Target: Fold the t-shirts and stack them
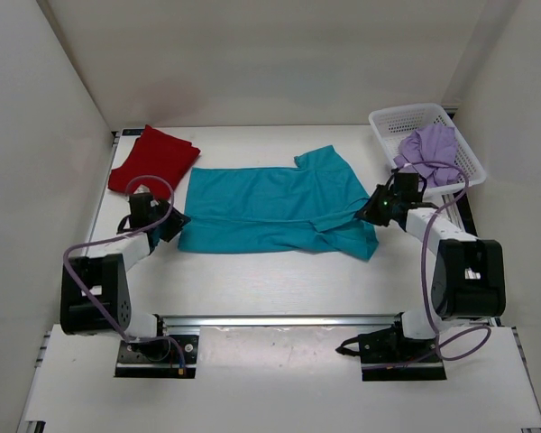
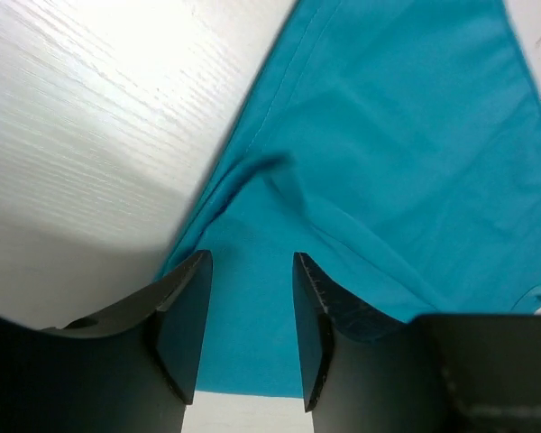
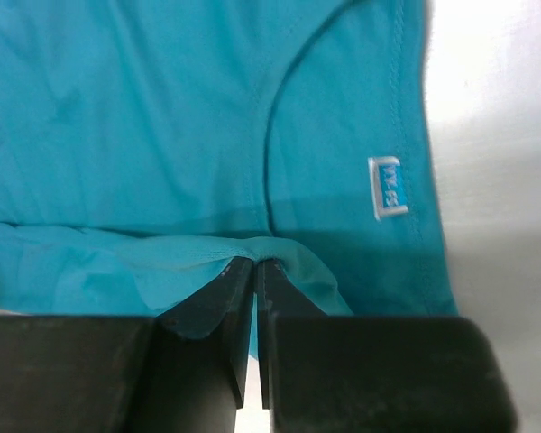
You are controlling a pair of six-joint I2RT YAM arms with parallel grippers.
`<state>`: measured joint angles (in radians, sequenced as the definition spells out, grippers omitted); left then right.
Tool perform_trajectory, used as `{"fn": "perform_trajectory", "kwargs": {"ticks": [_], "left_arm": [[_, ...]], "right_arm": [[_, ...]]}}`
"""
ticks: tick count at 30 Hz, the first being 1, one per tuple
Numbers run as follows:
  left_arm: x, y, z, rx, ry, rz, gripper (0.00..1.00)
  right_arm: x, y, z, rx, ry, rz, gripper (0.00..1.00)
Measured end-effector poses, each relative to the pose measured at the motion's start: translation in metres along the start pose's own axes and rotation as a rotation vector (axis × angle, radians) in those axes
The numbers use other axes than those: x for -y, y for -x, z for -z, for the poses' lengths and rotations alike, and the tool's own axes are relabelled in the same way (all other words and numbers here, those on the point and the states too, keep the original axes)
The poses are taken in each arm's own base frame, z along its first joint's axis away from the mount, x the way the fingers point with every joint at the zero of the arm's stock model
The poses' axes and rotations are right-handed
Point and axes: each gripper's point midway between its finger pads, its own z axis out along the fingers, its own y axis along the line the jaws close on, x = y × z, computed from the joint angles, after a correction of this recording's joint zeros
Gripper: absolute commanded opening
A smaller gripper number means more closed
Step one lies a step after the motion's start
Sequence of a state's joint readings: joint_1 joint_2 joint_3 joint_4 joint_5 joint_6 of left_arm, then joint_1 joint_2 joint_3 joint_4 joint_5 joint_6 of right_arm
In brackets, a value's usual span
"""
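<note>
The teal shirt (image 1: pixel 270 207) lies spread across the middle of the white table (image 1: pixel 279 280) in the overhead view. It is folded into a wide band, with one sleeve sticking up at its upper right. The red shirt (image 1: pixel 153 161) sits folded in the upper left of the frame, apart from the teal one. The purple shirt (image 1: pixel 428 152) is bunched inside the white mesh basket (image 1: pixel 385 124) in the upper right.

The left claw (image 1: pixel 174 221) is at the teal shirt's left edge. In its own camera its two fingers (image 2: pixel 185 316) stand apart with a clear gap. Teal cloth lies flat below them and nothing is gripped.

The right claw (image 1: pixel 371 212) is at the shirt's right edge, near the lower right corner of the cloth. Its wrist view shows the jaws pressed almost together on a thin raised fold of teal cloth (image 3: pixel 162 262), which puckers up right at the fingertips. Beyond the fold, the collar seam curves across the frame, and a small sewn label (image 3: pixel 388 188) sits at the right.
</note>
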<state>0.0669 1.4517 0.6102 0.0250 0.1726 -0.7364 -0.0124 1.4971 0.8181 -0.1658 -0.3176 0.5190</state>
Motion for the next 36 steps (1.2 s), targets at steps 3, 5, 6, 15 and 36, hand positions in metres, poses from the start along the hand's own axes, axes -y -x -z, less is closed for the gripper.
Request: {"fn": "perform_trajectory", "kwargs": {"ticks": [3,5,6,15,36], "left_arm": [[0.011,0.016,0.015,0.059,-0.031,-0.003,0.54],[0.023,0.032,0.032,0.121,-0.075,-0.008,0.55],[0.030,0.040,0.042,0.154,-0.103,-0.012,0.52],[-0.014,-0.021,0.065,0.115,-0.116,0.028,0.43],[-0.040,-0.056,0.037,0.002,-0.042,0.076,0.32]], "right_arm": [[-0.009,0.017,-0.001,0.023,0.011,0.009,0.08],[-0.021,0.037,0.002,0.062,0.032,0.029,0.21],[-0.027,0.046,0.004,0.088,0.047,0.040,0.34],[-0.016,-0.004,0.047,0.173,0.097,0.042,0.00],[0.066,-0.075,0.039,0.086,-0.076,-0.059,0.29]]}}
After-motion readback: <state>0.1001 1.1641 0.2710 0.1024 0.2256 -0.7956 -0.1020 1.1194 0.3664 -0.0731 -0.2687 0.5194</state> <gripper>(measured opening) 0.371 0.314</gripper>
